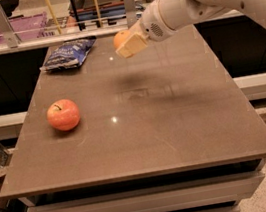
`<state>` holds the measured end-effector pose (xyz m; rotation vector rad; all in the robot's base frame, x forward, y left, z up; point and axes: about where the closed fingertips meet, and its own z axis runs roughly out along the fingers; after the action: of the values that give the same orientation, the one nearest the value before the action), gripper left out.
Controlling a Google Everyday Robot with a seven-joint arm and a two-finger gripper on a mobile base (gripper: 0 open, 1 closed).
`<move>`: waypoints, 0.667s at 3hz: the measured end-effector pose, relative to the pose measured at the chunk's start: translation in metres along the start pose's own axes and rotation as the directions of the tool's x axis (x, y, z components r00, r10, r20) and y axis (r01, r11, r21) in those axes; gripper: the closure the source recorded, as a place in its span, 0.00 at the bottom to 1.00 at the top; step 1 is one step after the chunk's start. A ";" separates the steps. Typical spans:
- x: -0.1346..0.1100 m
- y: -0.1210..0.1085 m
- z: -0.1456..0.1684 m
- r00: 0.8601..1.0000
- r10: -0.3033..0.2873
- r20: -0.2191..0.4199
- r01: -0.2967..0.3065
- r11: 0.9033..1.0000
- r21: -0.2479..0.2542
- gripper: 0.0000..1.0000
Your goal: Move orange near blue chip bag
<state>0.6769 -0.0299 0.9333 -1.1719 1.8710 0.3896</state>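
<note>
The orange [120,37] is held in my gripper [126,43], in the air above the far middle of the brown table [176,121]. The gripper's pale fingers [132,45] are shut on the fruit and cover its lower right side. The blue chip bag [67,54] lies flat at the table's far left corner, to the left of the gripper and apart from it. My white arm reaches in from the upper right.
A red-pink apple [63,114] with a stem sits on the table's left side, nearer the front. A counter with a rail, posts and bins runs behind the table. Floor shows to the right of the table.
</note>
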 end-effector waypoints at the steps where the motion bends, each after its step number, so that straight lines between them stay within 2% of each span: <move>1: -0.011 -0.015 0.029 1.000 -0.005 -0.012 0.005 1.000 0.016 1.00; 2: -0.015 -0.027 0.056 1.000 -0.006 -0.017 0.006 1.000 0.014 1.00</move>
<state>0.7305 0.0014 0.9175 -1.1744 1.8818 0.3635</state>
